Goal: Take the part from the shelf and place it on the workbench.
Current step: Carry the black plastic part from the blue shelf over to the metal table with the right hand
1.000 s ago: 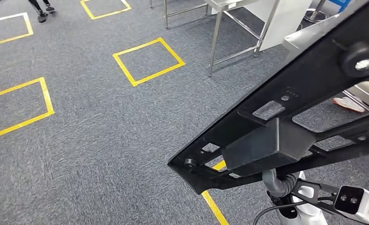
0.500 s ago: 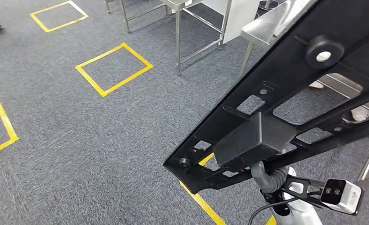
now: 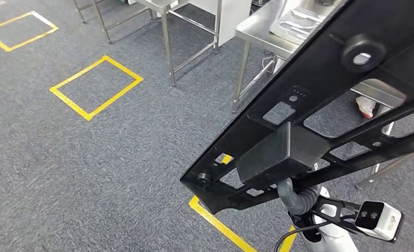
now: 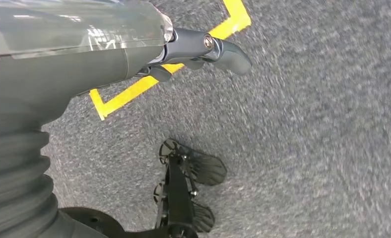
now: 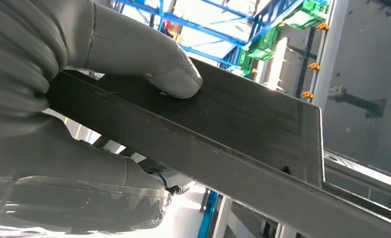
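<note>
Mid-carry, by the look of it: part [image 3: 320,113] already off the shelf, not yet set down. Long black frame with cut-outs and a boxy block on its underside, slanting across the head view from about 7 o'clock up to 1 o'clock, held above the grey carpet. Right robot hand [image 5: 84,99] clamped on the part's flat edge, thumb [image 5: 168,69] pressed on one face and the rest wrapped beneath. Left robot hand [image 4: 203,49] hanging over the carpet with nothing in it, fingers open.

Steel surface [image 3: 262,23] at 12 to 1 o'clock in the head view, part-hidden behind the frame, on thin legs.

For a good finish:
- Keep the grip firm; a long part held at one point will probably want to swing or twist.
- Approach squarely, lifting the far end over the steel edge rather than into it.
- Watch the low corner at 7 o'clock near the yellow floor tape.
- Level the frame, lower until well supported, then release.
- Bring in the free hand if the load sags.
</note>
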`<action>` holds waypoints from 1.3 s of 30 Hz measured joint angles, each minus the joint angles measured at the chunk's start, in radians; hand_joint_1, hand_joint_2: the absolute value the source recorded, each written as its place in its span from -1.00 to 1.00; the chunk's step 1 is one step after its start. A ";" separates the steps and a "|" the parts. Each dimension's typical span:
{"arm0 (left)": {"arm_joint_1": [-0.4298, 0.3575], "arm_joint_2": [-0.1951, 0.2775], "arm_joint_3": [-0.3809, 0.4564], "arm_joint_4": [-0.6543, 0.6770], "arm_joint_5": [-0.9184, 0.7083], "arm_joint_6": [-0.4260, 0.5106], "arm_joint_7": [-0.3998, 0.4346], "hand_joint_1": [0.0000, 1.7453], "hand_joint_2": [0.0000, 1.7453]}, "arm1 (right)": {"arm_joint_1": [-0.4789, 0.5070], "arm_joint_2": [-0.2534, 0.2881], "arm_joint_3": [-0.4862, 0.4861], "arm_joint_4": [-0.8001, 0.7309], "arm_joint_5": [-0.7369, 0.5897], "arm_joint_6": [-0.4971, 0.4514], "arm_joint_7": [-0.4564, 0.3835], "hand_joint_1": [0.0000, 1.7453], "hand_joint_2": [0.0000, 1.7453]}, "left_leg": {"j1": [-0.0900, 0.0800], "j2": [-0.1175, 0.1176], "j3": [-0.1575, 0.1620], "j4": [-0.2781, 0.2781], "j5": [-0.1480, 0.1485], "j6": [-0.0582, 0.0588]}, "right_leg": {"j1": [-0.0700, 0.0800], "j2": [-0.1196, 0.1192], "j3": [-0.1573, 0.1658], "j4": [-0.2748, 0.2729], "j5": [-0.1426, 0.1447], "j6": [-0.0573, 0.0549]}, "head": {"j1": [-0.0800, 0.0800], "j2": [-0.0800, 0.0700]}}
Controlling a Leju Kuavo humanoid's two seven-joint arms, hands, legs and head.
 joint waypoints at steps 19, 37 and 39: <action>-0.004 0.000 0.009 0.000 -0.001 0.014 -0.011 -1.00 1.00 | -0.011 -0.001 0.012 0.002 -0.006 0.004 0.000 1.00 1.00 | 0.012 -0.133 -0.019 -0.003 0.024 0.012 | -0.008 0.161 -0.035 0.069 0.007 0.013 | 0.001 0.000; 0.001 -0.005 0.029 0.000 0.018 0.005 -0.016 -1.00 1.00 | -0.023 -0.003 0.035 0.013 -0.005 0.006 0.000 1.00 1.00 | 0.005 -0.074 -0.089 0.190 -0.102 -0.027 | -0.002 0.060 0.029 -0.016 -0.012 -0.030 | 0.002 0.000; 0.004 -0.005 0.030 0.000 0.020 0.005 -0.017 -1.00 1.00 | -0.023 -0.003 0.040 0.019 -0.006 0.006 0.000 1.00 1.00 | 0.005 -0.086 -0.149 0.294 -0.124 -0.027 | 0.001 0.088 0.032 -0.015 -0.015 -0.035 | 0.002 0.000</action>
